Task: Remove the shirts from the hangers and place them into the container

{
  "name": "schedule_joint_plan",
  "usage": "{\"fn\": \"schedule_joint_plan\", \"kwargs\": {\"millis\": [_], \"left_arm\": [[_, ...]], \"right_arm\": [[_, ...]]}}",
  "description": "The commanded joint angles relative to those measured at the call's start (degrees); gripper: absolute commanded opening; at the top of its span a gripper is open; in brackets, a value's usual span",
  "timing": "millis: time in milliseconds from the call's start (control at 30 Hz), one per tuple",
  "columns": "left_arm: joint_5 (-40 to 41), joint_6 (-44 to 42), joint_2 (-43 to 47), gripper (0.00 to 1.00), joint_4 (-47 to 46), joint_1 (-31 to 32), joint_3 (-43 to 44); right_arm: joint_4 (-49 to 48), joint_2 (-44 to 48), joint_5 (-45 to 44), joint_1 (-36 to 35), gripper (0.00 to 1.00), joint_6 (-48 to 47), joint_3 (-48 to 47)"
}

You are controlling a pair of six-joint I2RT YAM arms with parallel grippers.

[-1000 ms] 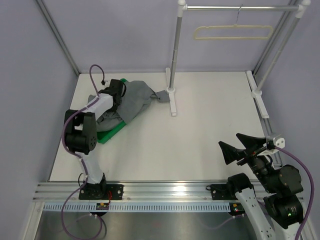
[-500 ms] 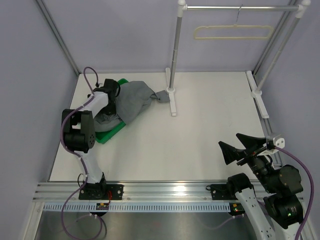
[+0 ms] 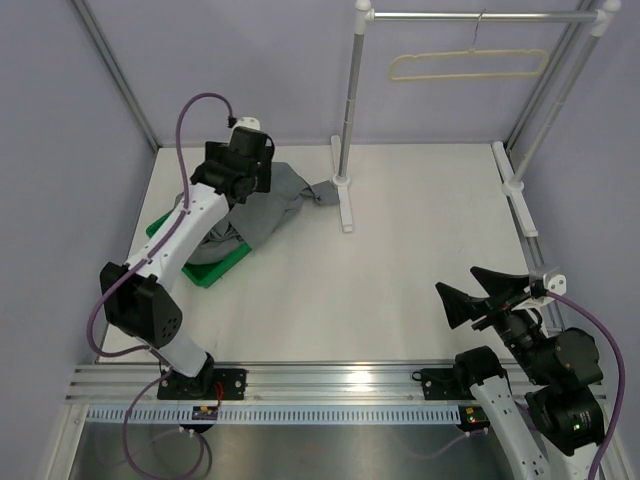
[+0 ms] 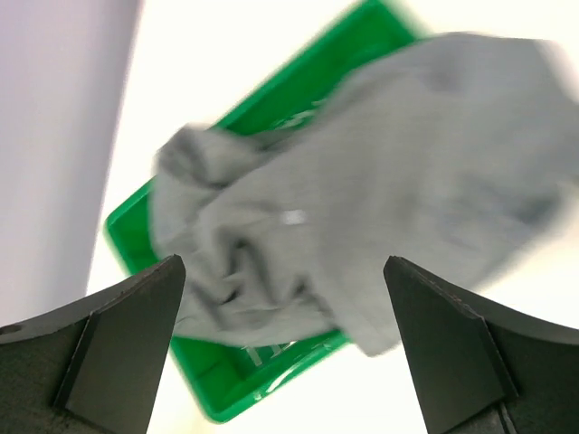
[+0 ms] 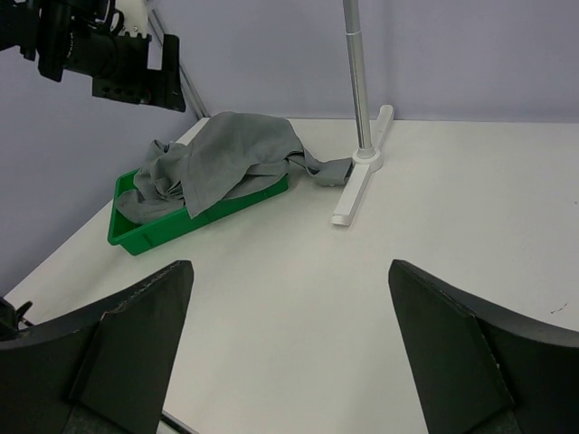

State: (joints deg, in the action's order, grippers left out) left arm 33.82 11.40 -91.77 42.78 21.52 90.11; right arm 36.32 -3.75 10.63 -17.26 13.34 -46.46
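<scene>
The left gripper is held above the grey shirt, pointed down at it; in the left wrist view its two fingers are seen spread wide, one at each lower corner, and nothing is gripped or touched between them; only the shirt and the tray are seen below, somewhat blurred.

The shirt is found crumpled in the green tray at the far left of the white table; most of the tray is covered by it, and only the near rim, the left corner and a strip along the far side are left showing; part of the cloth is draped over the tray's far right side onto the table; one loose end is stretched out towards the foot of the rack's left post and lies just beside it; whether the foot is touched cannot be told.

The cream hanger is hung by its wire hook on the silver rail at the back right; no garment is carried on it; it is well apart from the shirt and the tray.

The right gripper is kept at the near right of the table, well away from the tray; its fingers are likewise spread fully apart, and nothing is held in them; through its wrist camera the tray, the shirt and the post are seen across bare table.
</scene>
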Motion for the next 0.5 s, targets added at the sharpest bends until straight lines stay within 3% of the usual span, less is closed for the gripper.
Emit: {"fn": "schedule_joint_plan", "kwargs": {"millis": [0, 300, 467], "left_arm": [[-4.5, -8.9, -4.3, 0.99, -4.5, 5.1, 2.3], [-12.7, -22.5, -14.6, 0.99, -17.2, 9.7, 4.8], [-17.7, -23.4, -20.6, 0.99, -22.7, 9.7, 6.7]], "right_arm": [[-1.1, 0.2, 1.0, -0.8, 0.99, 0.6, 0.2], [-2.0, -0.2, 3.6, -0.8, 1.0, 0.5, 1.3], [-1.7, -1.8, 5.1, -0.8, 0.99, 1.1, 1.2]]}}
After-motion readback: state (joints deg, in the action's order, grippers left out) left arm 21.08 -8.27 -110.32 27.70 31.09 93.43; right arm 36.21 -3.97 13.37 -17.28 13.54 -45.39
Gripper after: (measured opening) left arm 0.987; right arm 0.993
